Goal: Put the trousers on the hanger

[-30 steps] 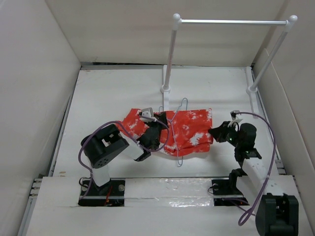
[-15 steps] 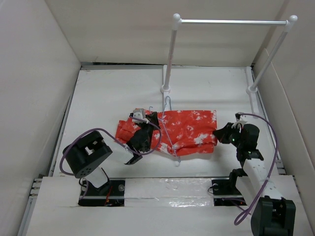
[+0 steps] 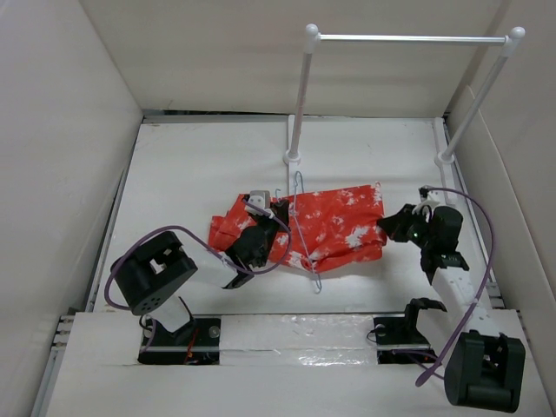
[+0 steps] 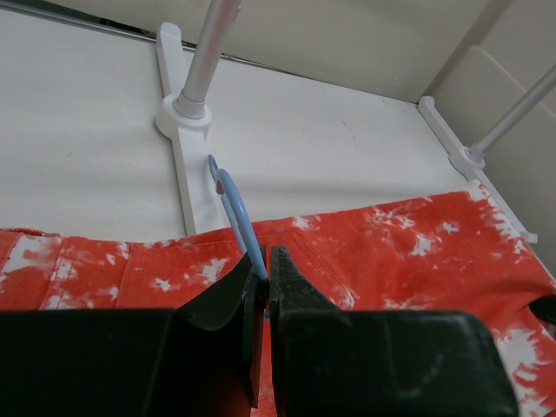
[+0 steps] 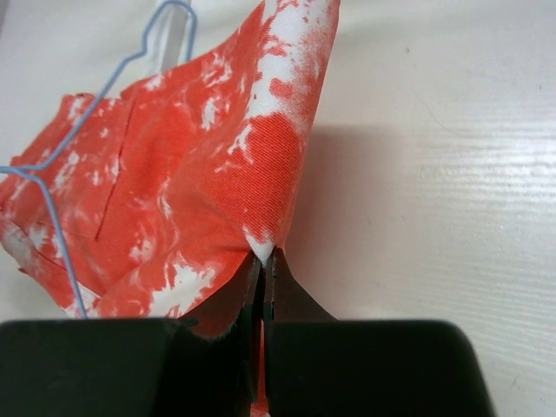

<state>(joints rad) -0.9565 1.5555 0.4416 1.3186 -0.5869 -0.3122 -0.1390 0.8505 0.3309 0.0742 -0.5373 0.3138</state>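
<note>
The orange-red trousers with white blotches lie folded across the middle of the table, draped through the pale blue wire hanger. My left gripper is shut on the hanger's wire near its neck, its hook pointing toward the rail stand's foot. My right gripper is shut on the trousers' right edge and holds it just above the table. The hanger frame also shows in the right wrist view, over the fabric's far side.
A white two-post rail stand stands at the back, its left post foot just behind the hanger hook and its right foot near the right wall. White walls enclose the table on three sides.
My right gripper has moved back and to the right with the trouser edge, pulling the fabric tauter. My left gripper has shifted slightly right with the hanger after first drawing left.
</note>
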